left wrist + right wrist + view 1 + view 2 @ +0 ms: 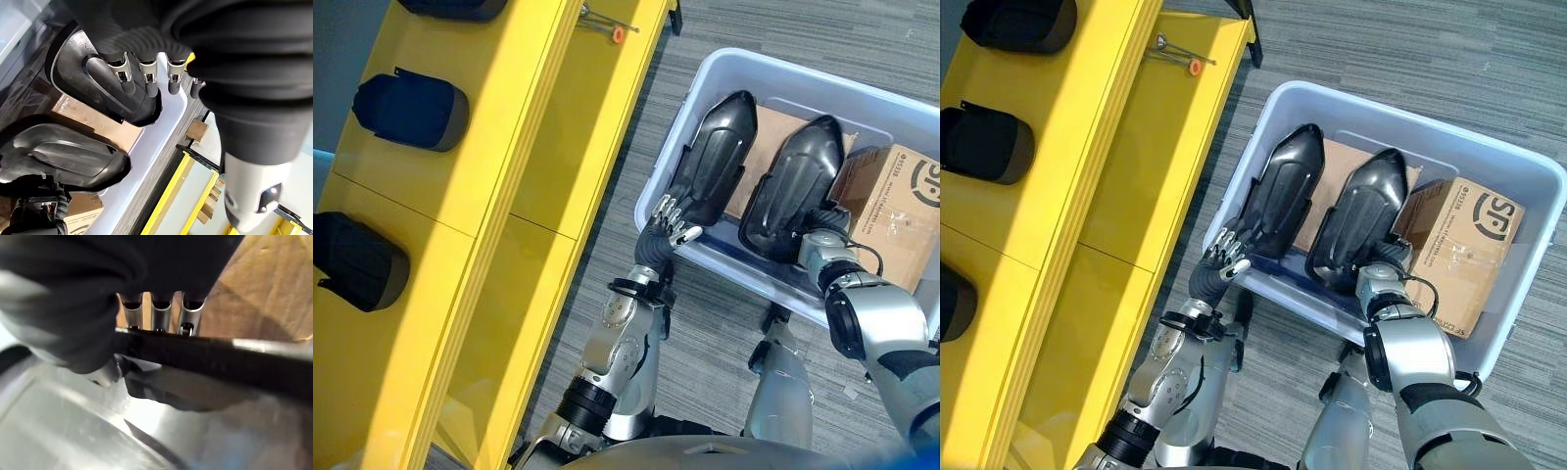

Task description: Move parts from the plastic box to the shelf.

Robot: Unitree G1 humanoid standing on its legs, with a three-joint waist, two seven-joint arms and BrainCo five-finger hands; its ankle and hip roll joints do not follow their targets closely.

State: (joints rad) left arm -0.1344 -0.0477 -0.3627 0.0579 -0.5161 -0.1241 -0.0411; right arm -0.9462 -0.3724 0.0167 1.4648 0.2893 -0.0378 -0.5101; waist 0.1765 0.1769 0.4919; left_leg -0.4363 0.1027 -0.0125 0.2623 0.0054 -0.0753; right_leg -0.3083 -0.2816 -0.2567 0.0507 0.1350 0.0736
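two glossy black moulded plastic shell parts stand tilted side by side in the pale translucent plastic box [705,83] on the grey carpeted floor [803,24], their pointed ends away from the robot, leaning over a flat brown cardboard sheet [766,132]. a brown cardboard carton [891,211] sits in the box just beside the right-hand black part [793,181], on its far side from the left-hand black part [715,157].

the left hand [674,220] is at the near left corner of the box, its fingers [124,78] fairly straight and spread, their dark tips lying against the lower end of the left-hand black part; they do not close round it. the right hand [824,223] reaches into the box at the lower end of the right-hand black part. in the right wrist view its fingers [159,313] pass behind the dark edge of that part, so whether they are closed on it cannot be told.

the yellow metal shelf [499,186] runs along the robot's left, a narrow strip of floor away from the box. three dark rounded parts rest on its upper level: one [411,110], another [357,259] nearer the robot, and one [455,8] at the far end. a thin metal tool with an orange tip [605,24] lies on the lower level.
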